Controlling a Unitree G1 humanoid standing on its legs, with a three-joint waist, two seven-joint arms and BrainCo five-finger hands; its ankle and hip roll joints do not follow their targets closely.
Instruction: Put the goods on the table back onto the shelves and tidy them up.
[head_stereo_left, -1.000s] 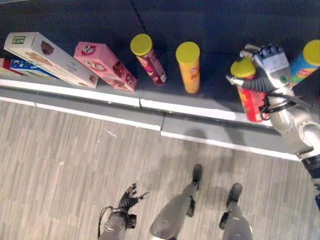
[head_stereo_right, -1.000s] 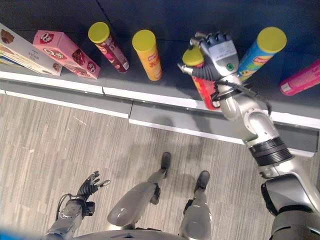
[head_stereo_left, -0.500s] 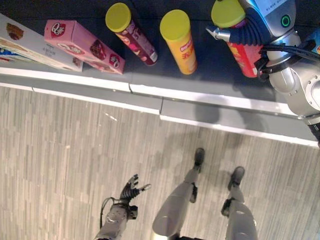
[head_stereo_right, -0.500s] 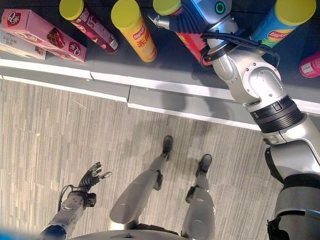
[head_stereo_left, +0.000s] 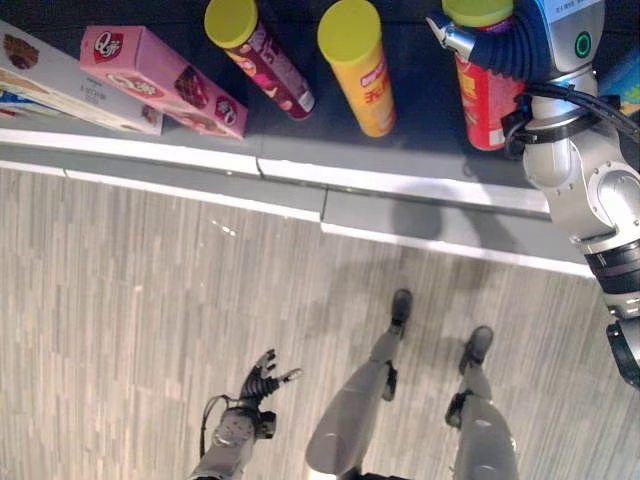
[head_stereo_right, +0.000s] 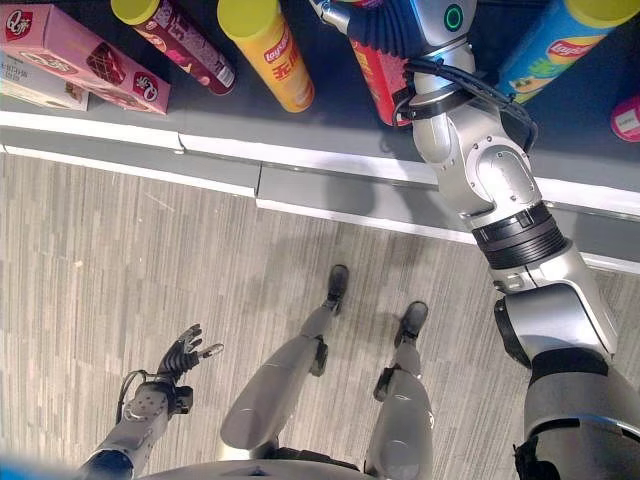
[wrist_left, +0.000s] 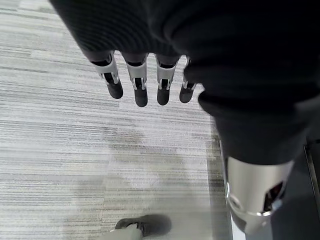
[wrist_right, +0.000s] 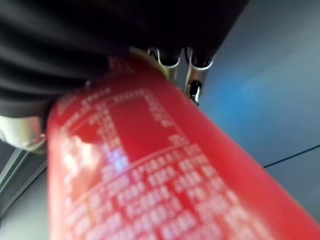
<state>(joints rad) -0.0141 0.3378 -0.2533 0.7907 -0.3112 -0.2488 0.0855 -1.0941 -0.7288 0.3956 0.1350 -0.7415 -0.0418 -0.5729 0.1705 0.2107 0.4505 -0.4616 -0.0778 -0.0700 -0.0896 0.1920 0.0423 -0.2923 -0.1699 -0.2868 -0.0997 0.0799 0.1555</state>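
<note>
My right hand (head_stereo_left: 548, 40) is shut on a red can (head_stereo_left: 484, 95) with a yellow lid, holding it upright over the dark shelf board (head_stereo_left: 420, 150). It stands to the right of an orange can (head_stereo_left: 360, 65). In the right wrist view the red can (wrist_right: 160, 165) lies across the palm with fingers (wrist_right: 192, 75) curled behind it. I cannot tell whether its base touches the board. My left hand (head_stereo_left: 262, 378) hangs low over the floor, its fingers (wrist_left: 140, 85) straight and holding nothing.
On the same shelf stand a maroon can (head_stereo_left: 265, 55), a pink box (head_stereo_left: 160, 80) and a white box (head_stereo_left: 60, 85) to the left. A blue can (head_stereo_right: 555, 45) and a pink can (head_stereo_right: 628, 118) are to the right. A white strip (head_stereo_left: 400, 185) edges the shelf.
The camera has shifted, so the shelf sits higher in the picture. My right hand has carried the red can from near the shelf's front edge farther in, about level with the orange can.
</note>
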